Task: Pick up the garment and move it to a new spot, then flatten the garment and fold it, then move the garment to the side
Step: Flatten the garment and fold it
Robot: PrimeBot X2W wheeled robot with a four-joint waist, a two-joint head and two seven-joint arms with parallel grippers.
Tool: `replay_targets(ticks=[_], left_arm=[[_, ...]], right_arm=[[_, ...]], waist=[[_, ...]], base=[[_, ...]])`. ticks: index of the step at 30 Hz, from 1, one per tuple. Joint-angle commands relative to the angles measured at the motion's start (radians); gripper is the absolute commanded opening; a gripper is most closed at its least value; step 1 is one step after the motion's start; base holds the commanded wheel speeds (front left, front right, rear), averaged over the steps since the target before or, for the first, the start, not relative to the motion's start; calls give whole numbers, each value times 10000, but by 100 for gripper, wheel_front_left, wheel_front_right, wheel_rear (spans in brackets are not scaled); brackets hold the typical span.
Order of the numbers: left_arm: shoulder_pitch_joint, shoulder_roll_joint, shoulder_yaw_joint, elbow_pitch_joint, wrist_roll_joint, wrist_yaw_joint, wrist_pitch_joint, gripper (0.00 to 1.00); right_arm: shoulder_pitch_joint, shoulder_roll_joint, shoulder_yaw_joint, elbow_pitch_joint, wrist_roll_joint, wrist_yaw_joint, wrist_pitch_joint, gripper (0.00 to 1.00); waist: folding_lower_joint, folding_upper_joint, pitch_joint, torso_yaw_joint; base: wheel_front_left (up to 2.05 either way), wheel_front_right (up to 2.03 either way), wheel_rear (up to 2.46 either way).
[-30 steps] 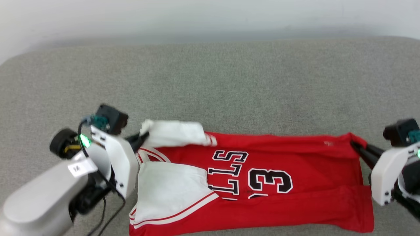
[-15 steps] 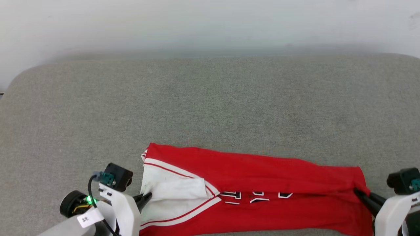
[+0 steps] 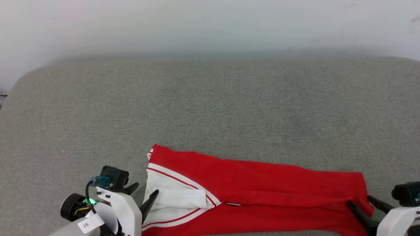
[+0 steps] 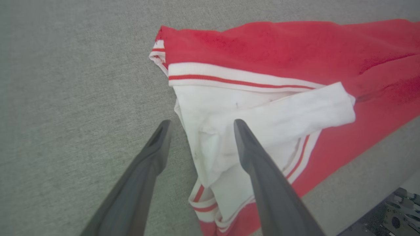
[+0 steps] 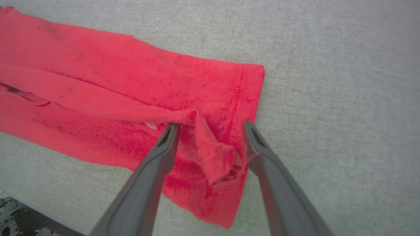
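Garment (image 3: 256, 193): red jersey shirt, folded lengthwise into a narrow band, red back uppermost. It lies at the near edge of the grey padded surface (image 3: 210, 108), partly cut off by the bottom of the head view. Its long axis runs left to right, rising slightly toward the left end.

Left end: white sleeve (image 4: 262, 114) with red-striped trim, doubled over on itself. Right end: red hem, with one corner (image 5: 216, 160) bunched up in a small peak.

Left gripper (image 4: 201, 124): fingers spread, clamped on nothing. One finger stands over the sleeve and the other over bare grey fabric beside the shirt's edge.

Right gripper (image 5: 210, 125): fingers spread, straddling the bunched hem corner without pinching it.

Bearing: each gripper stands at its own end of the band, so neither is clearly nearer. The shirt stretches away from each toward the other. Judgement: any further fold would bring one end along this axis over the other.

Change from earlier: a second ago both grippers pinch the far edge, and the lettering and number 33 face up. Half a second ago that edge is drawn over toward the robot. Now both grips are released and the print is almost wholly covered. The head camera has also shifted
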Motion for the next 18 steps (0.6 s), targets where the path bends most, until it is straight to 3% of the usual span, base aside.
replay_targets(ticks=[1, 10, 18], left_arm=[[-13, -48, 109, 8, 98, 110, -196, 100], [189, -82, 987, -77, 713, 1338, -2378, 100], [486, -434, 2112, -318, 1489, 2353, -3083, 100]], right_arm=[[126, -73, -125, -177, 107, -12, -23, 100], [178, -649, -1492, -1566, 475, -11, 581, 100], [-43, -1181, -1761, -1248, 1270, -9, 2373, 100]], waist=[[0, -1, -130, 16], [0, -1, -414, 27], [0, -1, -318, 212]], base=[[0, 0, 0], [0, 0, 0], [0, 0, 0]])
